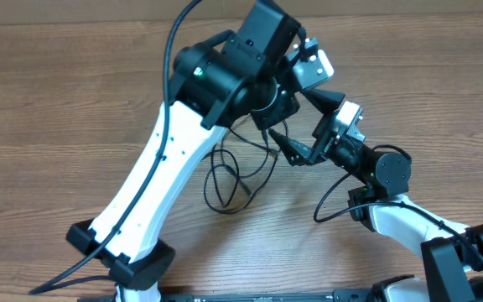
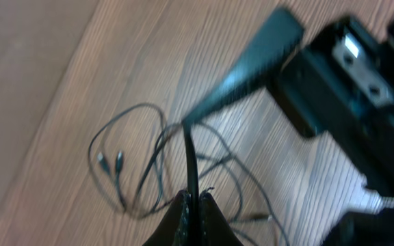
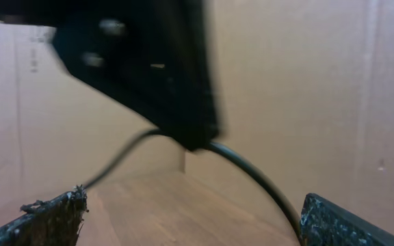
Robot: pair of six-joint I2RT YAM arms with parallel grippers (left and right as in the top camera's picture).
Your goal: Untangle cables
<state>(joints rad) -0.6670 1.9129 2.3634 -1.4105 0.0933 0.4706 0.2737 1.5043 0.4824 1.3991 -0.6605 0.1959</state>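
Observation:
The cables lie as thin black loops on the wooden table, below both grippers. In the left wrist view the cables spread out with two small plug ends at the left. My left gripper is shut on one black strand that rises from the tangle. In the overhead view that gripper is hidden under its own wrist. My right gripper points left beside it, open. In the right wrist view its fingers stand wide apart, and a black strand runs between them close to the right finger.
A cardboard wall stands behind the table. The left arm's white link slants across the table from the lower left. The right arm's own thicker black cable loops beside its wrist at the right.

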